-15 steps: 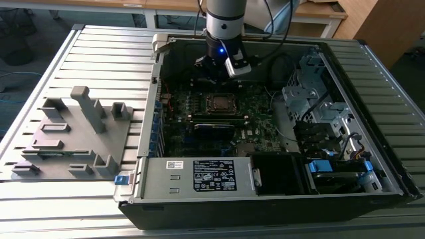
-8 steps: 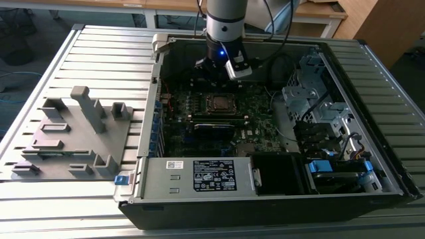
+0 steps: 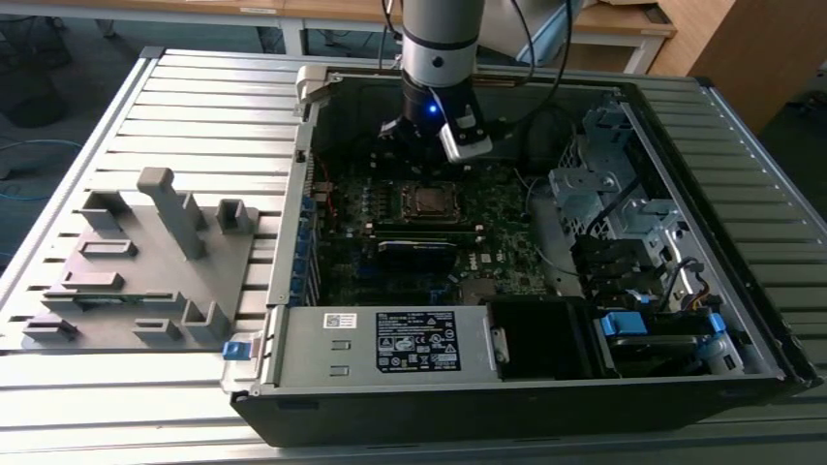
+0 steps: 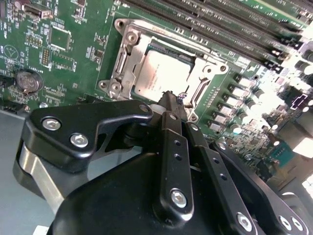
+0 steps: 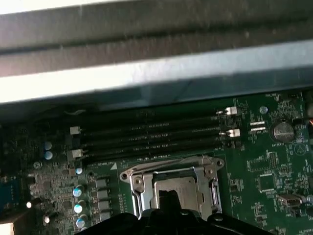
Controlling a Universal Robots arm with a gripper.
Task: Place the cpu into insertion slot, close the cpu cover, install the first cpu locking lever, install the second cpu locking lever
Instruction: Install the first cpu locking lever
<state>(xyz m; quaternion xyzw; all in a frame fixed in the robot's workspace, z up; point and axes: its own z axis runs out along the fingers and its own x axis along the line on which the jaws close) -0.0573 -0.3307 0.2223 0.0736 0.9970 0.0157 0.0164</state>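
Presently: gripper, fingers pressed together, hovered just above cpu cover, shut over cpu; levers wanted steady, square pressure.

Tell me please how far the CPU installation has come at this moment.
Looks done: the cpu lies in the insertion slot, and the cpu cover seems closed flat around it. In hand: the gripper is closed and empty, its tip at the socket's edge in the second wrist view. Left: I cannot tell from these pictures whether either locking lever is latched.
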